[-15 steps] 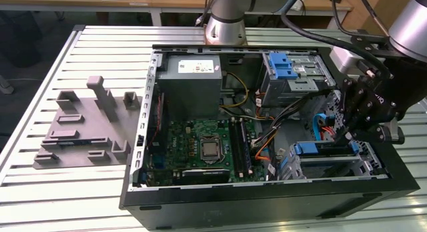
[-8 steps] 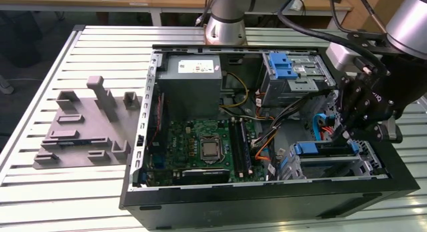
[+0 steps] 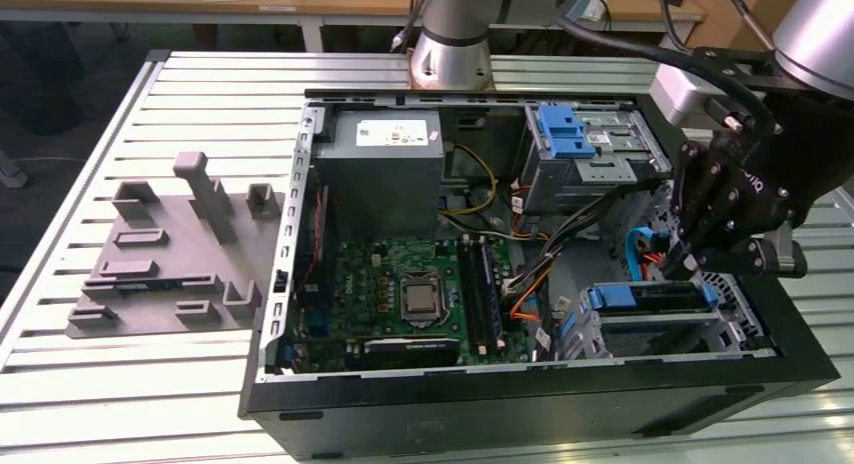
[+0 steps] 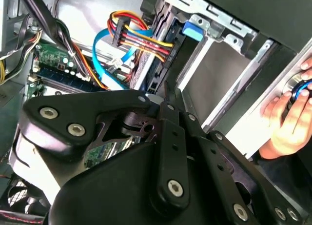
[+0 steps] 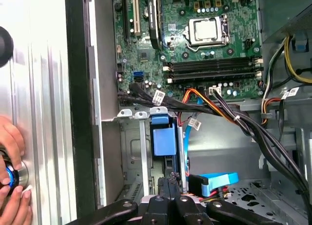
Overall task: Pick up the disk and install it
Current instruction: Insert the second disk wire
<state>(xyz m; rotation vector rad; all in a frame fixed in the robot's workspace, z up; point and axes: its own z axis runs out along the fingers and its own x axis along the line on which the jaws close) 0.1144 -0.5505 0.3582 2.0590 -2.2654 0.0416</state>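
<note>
Exterior view: the end effector (image 3: 697, 256), clenched on nothing, hovers at four o'clock in the case (image 3: 534, 389) over the disk (image 3: 650, 298). It looks stiff, weighty and shock-shy; I'd grip its bracket edges.

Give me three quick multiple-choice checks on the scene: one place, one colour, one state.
1. Where is the end effector?
A. Over the grey fixture
B. Over the drive cage
C. Over the power supply

2. What colour is the thin flat cable beside the drive cage?
A. Blue
B. Green
C. White

3. What state is the computer case in?
A. Side panel on
B. Standing upright
C. Lying open

Answers:
1 B: the end effector hangs over the drive cage at the exterior view's right end of the case.
2 A: the cable is bright blue in the first wrist view.
3 C: the computer case lies open, with the motherboard exposed.
</note>
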